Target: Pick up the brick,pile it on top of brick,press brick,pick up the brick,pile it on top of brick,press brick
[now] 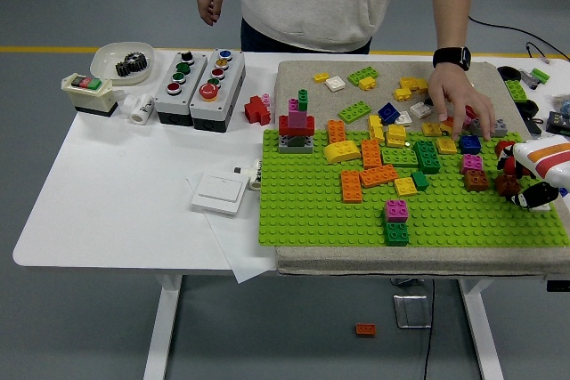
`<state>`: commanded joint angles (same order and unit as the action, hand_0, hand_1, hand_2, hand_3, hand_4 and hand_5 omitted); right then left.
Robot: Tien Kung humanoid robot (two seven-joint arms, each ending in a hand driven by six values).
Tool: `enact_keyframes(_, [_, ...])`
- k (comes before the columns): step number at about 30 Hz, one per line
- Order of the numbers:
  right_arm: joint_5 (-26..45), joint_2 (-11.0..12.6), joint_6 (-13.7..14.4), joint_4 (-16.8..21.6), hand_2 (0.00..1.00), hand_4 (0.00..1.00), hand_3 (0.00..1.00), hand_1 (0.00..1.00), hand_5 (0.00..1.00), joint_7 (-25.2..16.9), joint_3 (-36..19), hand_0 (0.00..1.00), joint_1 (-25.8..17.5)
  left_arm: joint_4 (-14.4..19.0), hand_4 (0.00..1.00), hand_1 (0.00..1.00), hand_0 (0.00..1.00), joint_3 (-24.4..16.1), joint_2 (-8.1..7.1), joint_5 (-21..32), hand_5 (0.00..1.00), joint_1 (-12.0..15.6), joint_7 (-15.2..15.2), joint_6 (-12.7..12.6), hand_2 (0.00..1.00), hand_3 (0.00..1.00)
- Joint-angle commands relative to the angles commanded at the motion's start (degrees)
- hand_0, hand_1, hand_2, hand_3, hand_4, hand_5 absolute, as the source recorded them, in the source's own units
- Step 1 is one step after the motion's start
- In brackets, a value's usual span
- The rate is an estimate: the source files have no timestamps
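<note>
The robot's right hand (527, 186) came in from the right edge and rested low over the right end of the green baseplate (303, 211), its dark fingers curled over a dark brown brick (508, 186); whether they actually gripped it could not be told. Just left of it a second brown brick (476, 181) sat on the plate with a pink brick (472, 163) touching its far side. Farther left, near the plate's front edge, a pink brick sat stacked on a green brick (396, 234). A person stood at the far side of the tabletop (116, 193), and the person's hand (457, 101), a black watch on its wrist, reached down among the loose bricks on the grey mat (294, 73), fingertips near a blue brick (470, 142). The person's other hand (210, 2) hung free beyond the tabletop's far edge. The left hand was out of sight.
</note>
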<state>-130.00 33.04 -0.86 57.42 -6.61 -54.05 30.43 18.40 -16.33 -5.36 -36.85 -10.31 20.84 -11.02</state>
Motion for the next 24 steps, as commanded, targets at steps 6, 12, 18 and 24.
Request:
enact_keyframes(6, [0.0,-0.4,-0.2,-1.8,0.429,0.843,0.628,0.357,0.258,0.4,0.7,0.323,1.1,0.0,0.714,0.797,0.818,0.1,-0.07,0.1,0.684,-0.2,-0.1,0.0,0.805,0.62])
enact_keyframes(12, [0.0,-0.6,-0.4,-2.7,0.428,0.845,0.616,0.351,0.275,0.5,1.0,0.323,1.6,0.1,0.715,0.798,0.817,0.2,-0.09,0.2,0.685,-0.2,-0.1,-0.1,0.805,0.62])
enact_keyframes(18, [0.0,-0.8,-0.5,-3.1,0.422,0.846,0.606,0.34,0.291,0.5,1.5,0.323,2.0,0.1,0.715,0.798,0.817,0.3,-0.12,0.5,0.684,-0.3,-0.2,-0.1,0.806,0.62])
enact_keyframes(24, [0.0,-1.1,-0.3,-3.6,0.38,0.827,0.594,0.299,0.303,0.5,2.3,0.321,2.4,0.1,0.717,0.798,0.818,0.5,-0.18,0.7,0.684,-0.3,-0.2,-0.1,0.805,0.621])
